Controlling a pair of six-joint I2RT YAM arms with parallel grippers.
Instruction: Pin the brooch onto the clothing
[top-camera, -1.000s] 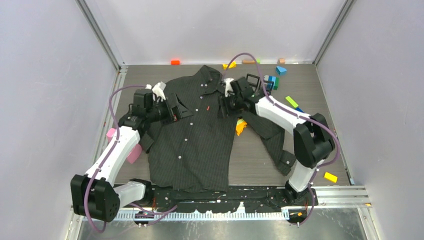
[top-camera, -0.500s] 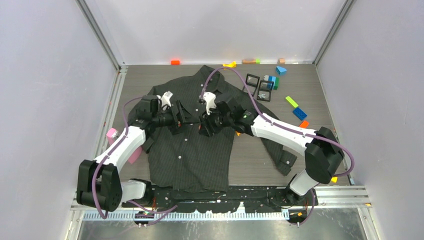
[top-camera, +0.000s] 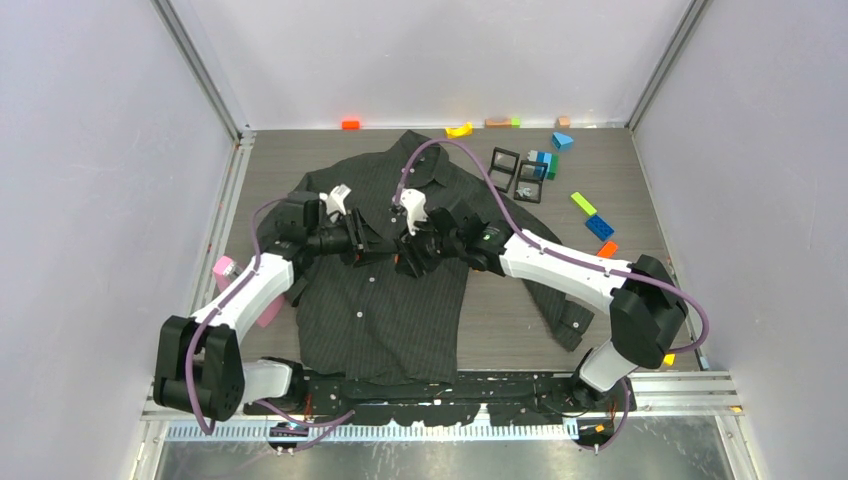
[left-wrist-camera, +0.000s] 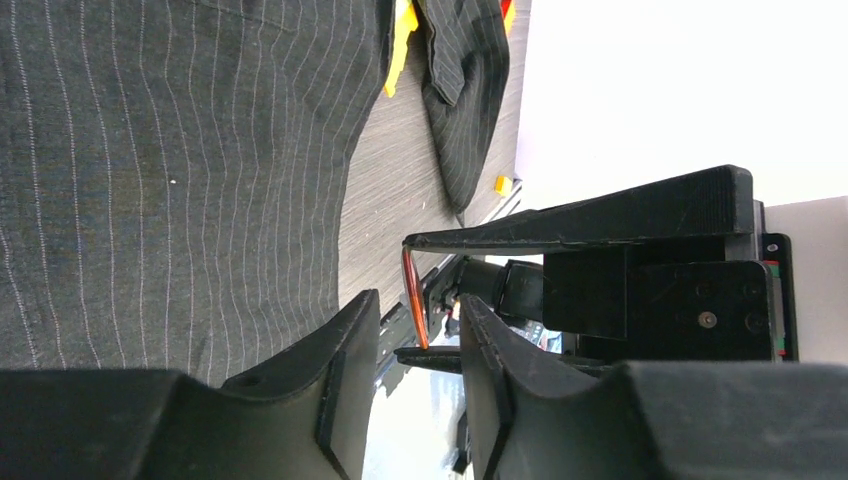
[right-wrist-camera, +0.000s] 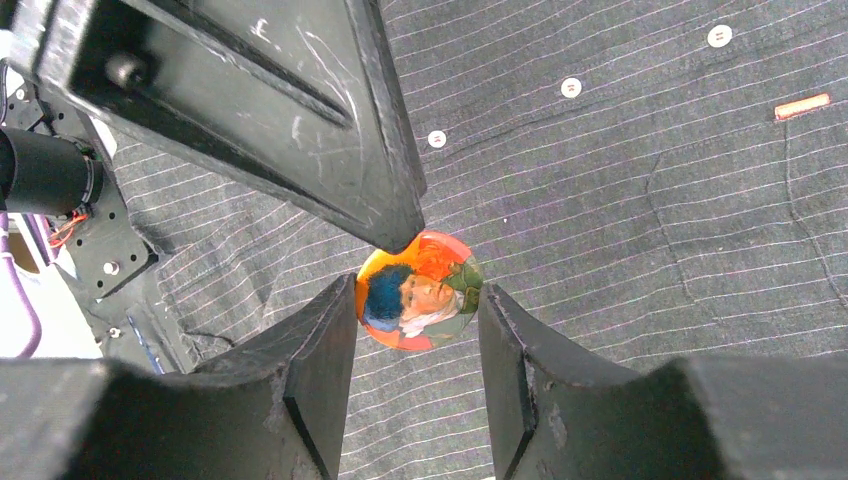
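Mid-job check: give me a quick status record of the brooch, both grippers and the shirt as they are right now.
shirt: spread flat on the table, front up
brooch: round portrait badge, over the shirt's chest, near the button line
right gripper: shut on brooch, by its rim
left gripper: closing, one finger each side of the brooch
pinned: no sign; brooch's back hidden

**Pale walls around a grey table**

Closed in on three sides by plain lavender-white walls, joined at the back corners by slanting aluminium posts. Topped in grey wood-grain across the table, edged along the near side by a ribbed metal rail. Lit evenly and brightly, with only soft, faint shadows.
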